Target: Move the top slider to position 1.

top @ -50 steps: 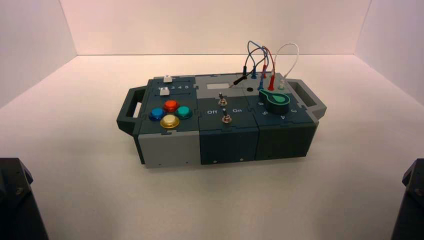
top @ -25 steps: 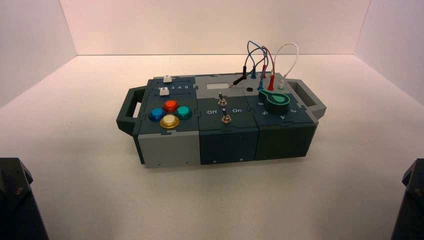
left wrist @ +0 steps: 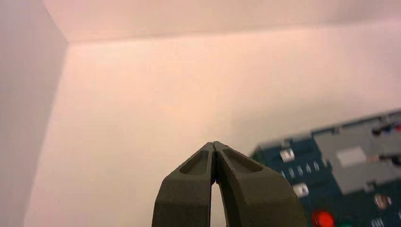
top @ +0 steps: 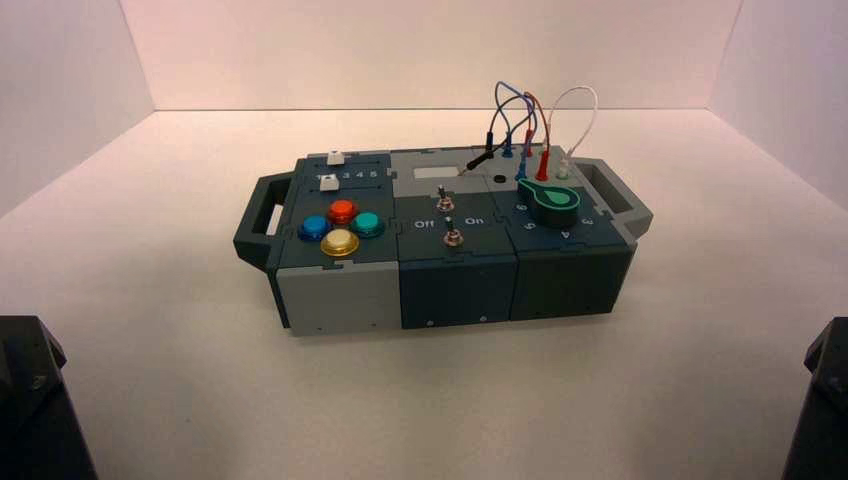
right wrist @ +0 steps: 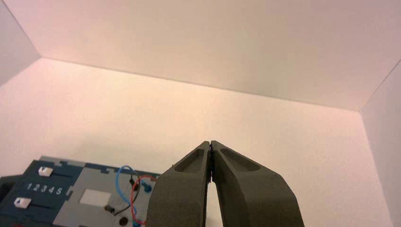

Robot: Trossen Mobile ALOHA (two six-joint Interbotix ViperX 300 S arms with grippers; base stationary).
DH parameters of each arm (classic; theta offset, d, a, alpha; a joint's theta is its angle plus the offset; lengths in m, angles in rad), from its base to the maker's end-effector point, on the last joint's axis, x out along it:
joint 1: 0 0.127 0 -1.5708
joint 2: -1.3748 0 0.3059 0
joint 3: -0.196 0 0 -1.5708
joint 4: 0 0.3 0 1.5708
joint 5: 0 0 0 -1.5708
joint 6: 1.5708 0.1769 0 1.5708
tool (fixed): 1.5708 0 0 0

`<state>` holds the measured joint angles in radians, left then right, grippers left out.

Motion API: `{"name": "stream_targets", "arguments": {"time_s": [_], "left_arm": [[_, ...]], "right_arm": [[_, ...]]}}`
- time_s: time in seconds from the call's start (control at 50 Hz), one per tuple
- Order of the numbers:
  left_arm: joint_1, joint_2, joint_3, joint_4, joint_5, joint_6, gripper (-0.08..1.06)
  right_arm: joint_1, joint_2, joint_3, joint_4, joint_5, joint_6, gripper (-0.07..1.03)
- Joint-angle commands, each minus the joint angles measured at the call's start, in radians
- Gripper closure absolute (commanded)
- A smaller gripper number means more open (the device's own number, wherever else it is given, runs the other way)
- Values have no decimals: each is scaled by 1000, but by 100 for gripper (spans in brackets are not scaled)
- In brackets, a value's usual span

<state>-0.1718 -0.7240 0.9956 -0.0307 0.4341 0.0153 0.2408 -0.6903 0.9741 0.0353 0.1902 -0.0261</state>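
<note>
Both arms stand parked: the left arm (top: 35, 400) at lower left of the high view, the right arm (top: 820, 400) at lower right. Left pincer (left wrist: 214, 143) and right pincer (right wrist: 211, 143): tips together, nothing held. The top slider (top: 335, 158), white, lies at the box's (top: 455, 290) upper left, above a second white slider (top: 329, 183), near the low end of digits 1–5 (right wrist: 44, 188). The box rests on the bench (top: 480, 400).

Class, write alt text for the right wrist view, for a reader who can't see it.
Closed black gripper fingers point towards a pale surface; beside them, partly in view, a box panel carries two white sliders, digits 1 to 5, and blue, red and black wires.
</note>
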Motion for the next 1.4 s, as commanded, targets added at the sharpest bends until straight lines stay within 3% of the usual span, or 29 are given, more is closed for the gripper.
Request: {"name": "stream_targets", "arguments": {"time_s": [0.02, 0.54, 0.9, 1.4], "left_arm": [[-52, 34, -34, -2, 14, 5, 101], [-137, 172, -44, -5, 23, 3, 101], [-156, 244, -66, -5, 25, 2, 101], [-161, 285, -77, -5, 23, 0, 101]], "right_arm": [[20, 23, -52, 18, 35, 5, 98], [219, 256, -176, 91, 187, 8, 98], [345, 417, -261, 163, 192, 11, 98], [422, 695, -414, 230, 198, 12, 98]]}}
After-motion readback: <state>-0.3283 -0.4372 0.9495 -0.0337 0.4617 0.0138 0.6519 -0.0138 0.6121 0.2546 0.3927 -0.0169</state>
